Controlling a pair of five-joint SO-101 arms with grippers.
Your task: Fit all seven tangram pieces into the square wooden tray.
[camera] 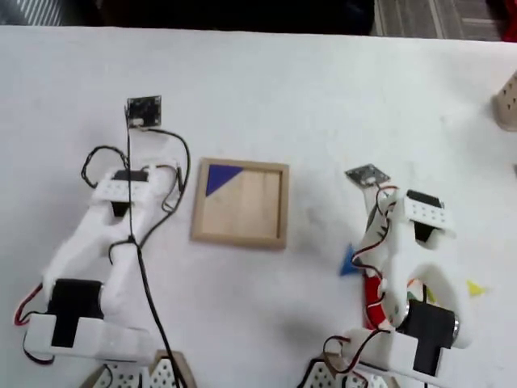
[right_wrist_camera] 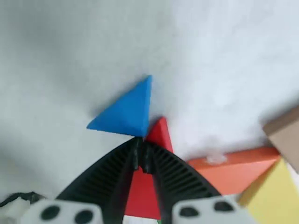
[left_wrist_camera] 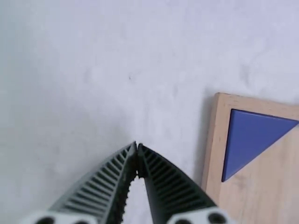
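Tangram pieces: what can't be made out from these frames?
High view: the right arm covers most of the loose pieces; slivers of the blue triangle, red piece and yellow piece show, so no full count.
Right wrist view: the right hand hides much of the red piece; the yellow piece runs off the edge and blocks part of the orange piece.
Left wrist view: the tray runs off the edge.

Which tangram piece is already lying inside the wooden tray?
The dark blue triangle, inside the tray; the light blue triangle and the red piece lie on the table.
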